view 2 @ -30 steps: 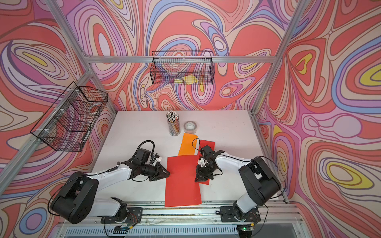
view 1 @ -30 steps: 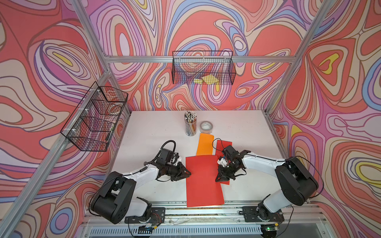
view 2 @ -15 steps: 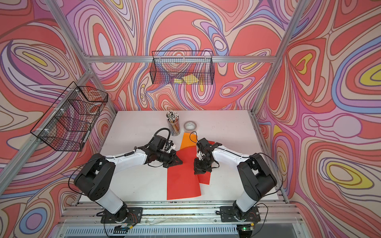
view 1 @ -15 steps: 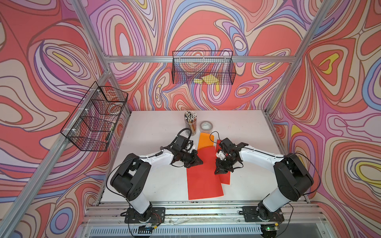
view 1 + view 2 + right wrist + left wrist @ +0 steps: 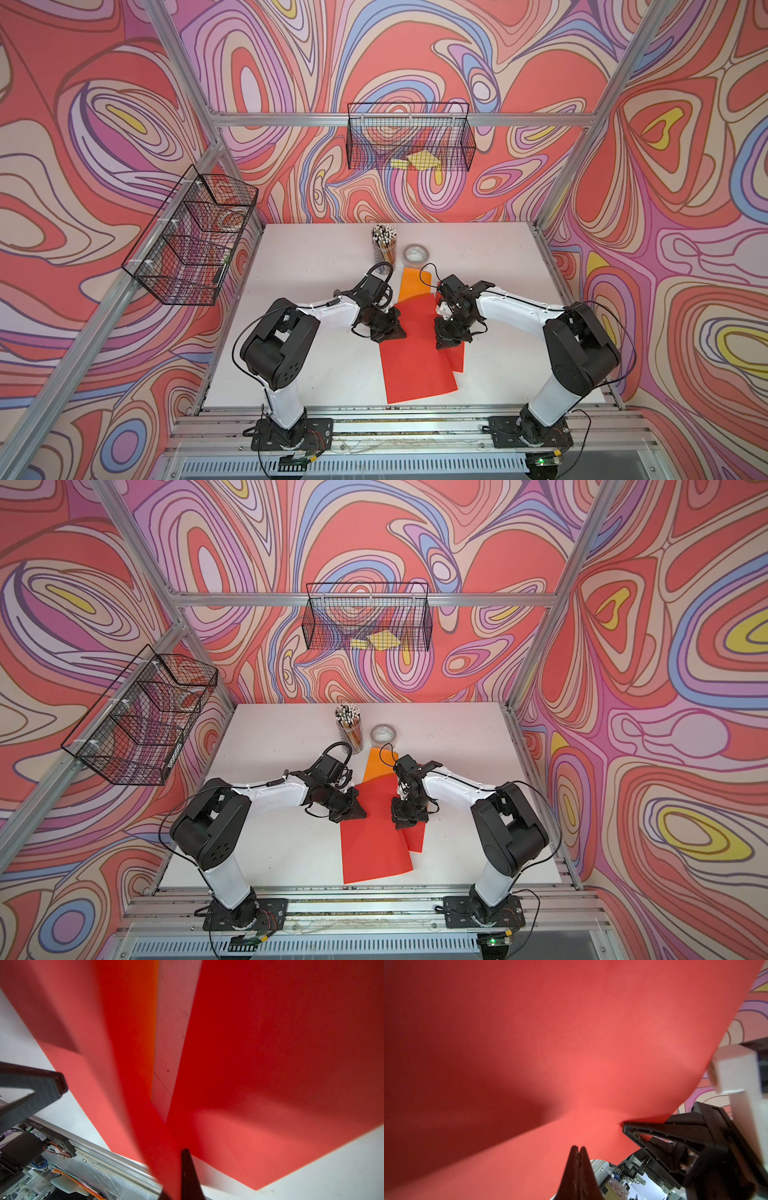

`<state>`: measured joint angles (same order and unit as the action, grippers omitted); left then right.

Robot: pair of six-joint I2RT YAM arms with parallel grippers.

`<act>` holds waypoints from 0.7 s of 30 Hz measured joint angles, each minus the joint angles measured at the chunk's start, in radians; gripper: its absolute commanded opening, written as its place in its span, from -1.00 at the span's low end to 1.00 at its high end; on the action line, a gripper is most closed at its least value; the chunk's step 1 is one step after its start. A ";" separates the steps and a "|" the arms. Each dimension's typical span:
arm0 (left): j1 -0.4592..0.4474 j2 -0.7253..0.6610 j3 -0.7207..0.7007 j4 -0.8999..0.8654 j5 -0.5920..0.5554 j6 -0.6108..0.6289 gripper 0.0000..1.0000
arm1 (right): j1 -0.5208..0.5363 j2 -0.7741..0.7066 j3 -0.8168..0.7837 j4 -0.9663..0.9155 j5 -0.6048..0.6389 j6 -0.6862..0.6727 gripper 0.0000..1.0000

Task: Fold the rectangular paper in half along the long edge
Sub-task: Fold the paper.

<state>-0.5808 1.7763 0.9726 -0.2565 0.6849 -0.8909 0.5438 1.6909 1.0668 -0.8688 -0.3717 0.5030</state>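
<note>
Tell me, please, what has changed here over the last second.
The left gripper swung in to the left edge of the red paper and closed on it; the sheet's far end now bows up. The right gripper stayed clamped on its right edge; pencil cup and tape roll unmoved.

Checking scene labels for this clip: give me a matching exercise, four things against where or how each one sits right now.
Things:
1. large red sheet
2. orange sheet
3. tape roll
4. yellow sheets

States:
A. in the wire basket on the back wall
B. on the table beside the pencil cup
C. pinched at its side edges by the left gripper and the right gripper
D. lying flat, partly hidden by the raised end of another sheet

Pairs: 1-C, 2-D, 3-B, 4-A
</note>
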 measured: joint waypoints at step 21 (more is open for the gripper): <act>0.000 -0.027 -0.103 0.047 -0.028 -0.003 -1.00 | 0.000 0.053 0.230 -0.132 0.141 -0.018 -1.00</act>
<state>-0.5808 1.7489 0.8696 -0.2096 0.6571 -0.8936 0.5438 1.7435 1.2972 -1.0008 -0.2310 0.4850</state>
